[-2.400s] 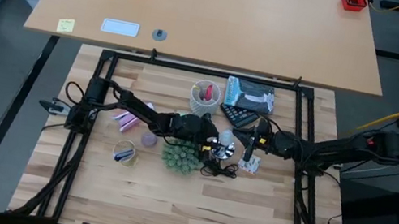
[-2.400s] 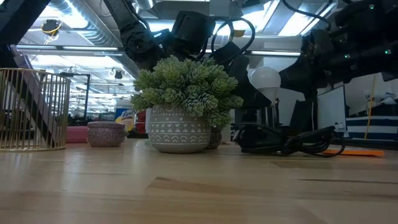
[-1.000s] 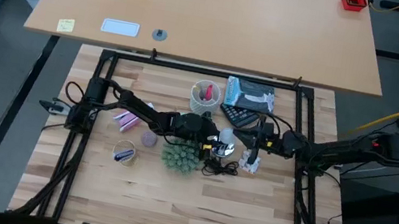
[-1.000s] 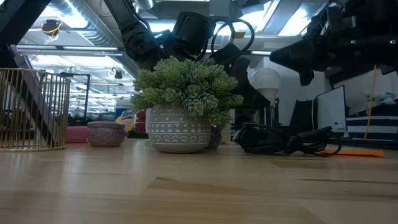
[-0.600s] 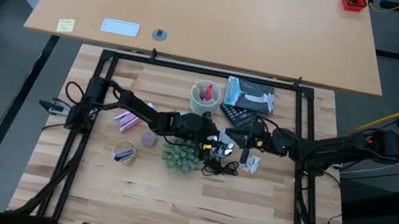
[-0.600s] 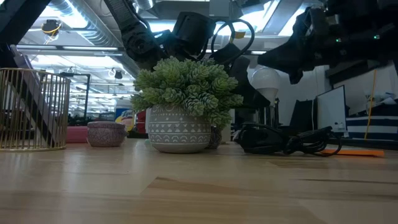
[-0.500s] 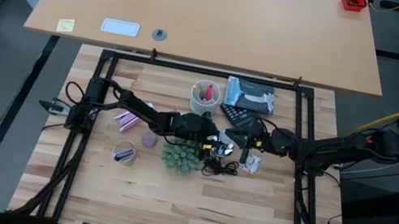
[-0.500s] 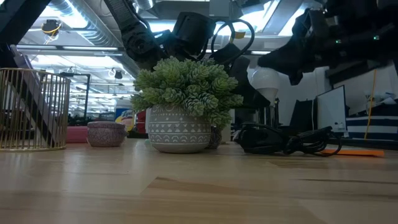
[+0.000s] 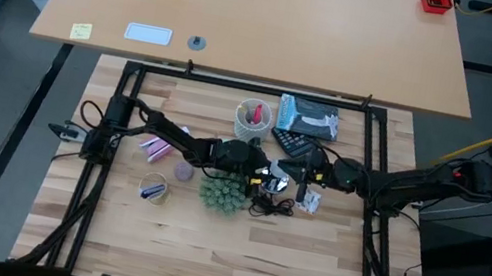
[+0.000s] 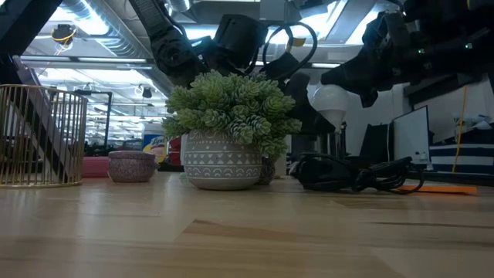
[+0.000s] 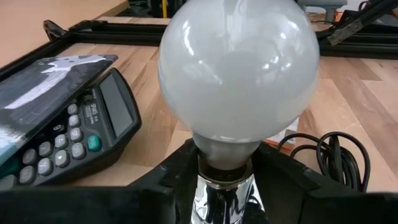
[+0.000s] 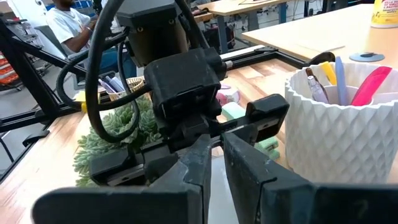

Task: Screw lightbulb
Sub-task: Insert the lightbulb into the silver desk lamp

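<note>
- The lightbulb (image 11: pixel 239 68) stands upright in mid-worktop (image 10: pixel 231 239), clear of the surface, just beside the potted plant (image 10: pixel 231 108).
- The left gripper (image 11: pixel 224 174) has its fingers around the socket (image 11: pixel 221 199), on the neck directly under the globe. That is the anchor for everything.
- The right gripper (image 12: pixel 216 155) is in from the other side at the bulb's crown, its fingers drawn narrow with only a slim gap between them. I can't tell whether they truly bear on the glass.
- First risk: that narrow gap looks far too tight to span the globe. A twist from here could just skate over smooth glass and turn nothing.
- Second risk: cross-threading. If the right wrist's axis isn't square to the neck, the screw base could bite crooked and jam.
- Third risk: the left hold is low and slim. Side load from the right arm might lever the neck out of those fingers or tilt the whole assembly.
- Fourth risk: pressing hard on the crown to gain friction could crack the glass.
- Clutter too: the black cord (image 11: pixel 333 158) is coiled just beside the neck, the calculator (image 11: pixel 68 130) is near on the other side, and the plant crowds the left arm. A wide swing could snag or shove any of them.
</note>
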`<action>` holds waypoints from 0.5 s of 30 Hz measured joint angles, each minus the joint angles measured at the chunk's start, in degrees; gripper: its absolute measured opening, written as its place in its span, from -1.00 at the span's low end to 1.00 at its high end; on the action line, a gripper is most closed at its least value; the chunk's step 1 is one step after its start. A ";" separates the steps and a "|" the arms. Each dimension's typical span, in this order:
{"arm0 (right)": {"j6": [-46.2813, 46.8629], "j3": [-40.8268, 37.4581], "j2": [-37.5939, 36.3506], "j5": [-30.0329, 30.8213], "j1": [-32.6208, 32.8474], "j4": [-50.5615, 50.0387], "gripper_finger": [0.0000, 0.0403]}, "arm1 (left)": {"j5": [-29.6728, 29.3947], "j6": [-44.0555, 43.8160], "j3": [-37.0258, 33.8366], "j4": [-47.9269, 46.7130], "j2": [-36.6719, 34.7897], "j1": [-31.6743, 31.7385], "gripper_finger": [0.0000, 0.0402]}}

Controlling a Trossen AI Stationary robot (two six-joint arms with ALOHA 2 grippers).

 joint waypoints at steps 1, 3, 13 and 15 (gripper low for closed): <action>0.00 -0.01 0.00 0.05 0.00 -0.02 -0.75 | -0.40 0.15 -0.02 -0.05 -0.16 -0.01 -0.28; 0.01 -0.03 0.02 0.17 0.00 -0.10 -0.75 | -1.07 0.42 -0.09 0.03 -0.34 -0.04 -0.19; 0.07 -0.11 0.04 0.17 0.00 -0.12 -0.75 | -1.44 4.48 -0.09 -0.39 -1.19 -1.06 0.07; 0.09 -0.12 0.05 0.04 0.00 -0.08 -0.75 | -1.60 4.44 -0.09 -1.89 -2.30 -1.28 0.06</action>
